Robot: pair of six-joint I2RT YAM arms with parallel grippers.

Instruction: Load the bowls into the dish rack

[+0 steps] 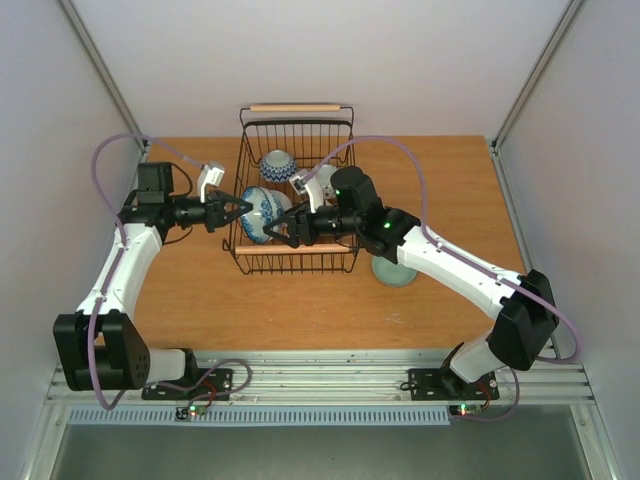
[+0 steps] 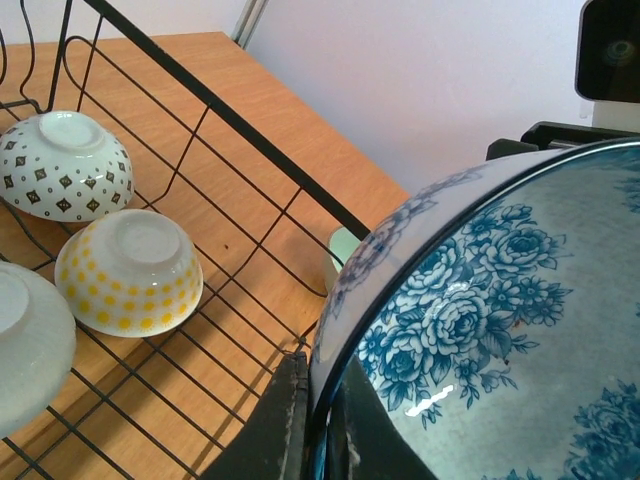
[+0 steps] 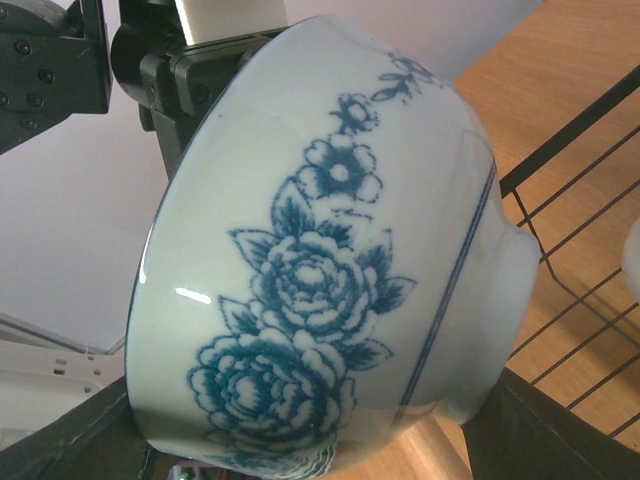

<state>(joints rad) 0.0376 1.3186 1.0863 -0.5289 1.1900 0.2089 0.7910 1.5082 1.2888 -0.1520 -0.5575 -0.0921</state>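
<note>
A blue-flowered bowl [image 1: 262, 212] [image 2: 480, 330] [image 3: 330, 270] hangs on its side over the near left part of the dish rack [image 1: 296, 128]. My left gripper [image 1: 243, 210] [image 2: 325, 430] is shut on its rim, one finger inside and one outside. My right gripper [image 1: 278, 230] [image 3: 310, 425] spans the same bowl from rim to foot, and its fingers [image 3: 530, 425] press against it. In the rack lie upside down a yellow-dotted bowl [image 2: 130, 270], a brown-diamond bowl [image 2: 65, 165] and a pale bowl [image 2: 25, 340]. A pale green bowl [image 1: 392, 272] sits on the table right of the rack.
The rack's black wire wall [image 2: 230, 120] [image 3: 570, 130] runs close under the held bowl. Its far wooden handle [image 1: 296, 107] lies by the back wall. The two arms meet over the rack's left side. Bare wooden table [image 1: 180, 300] lies left of the rack.
</note>
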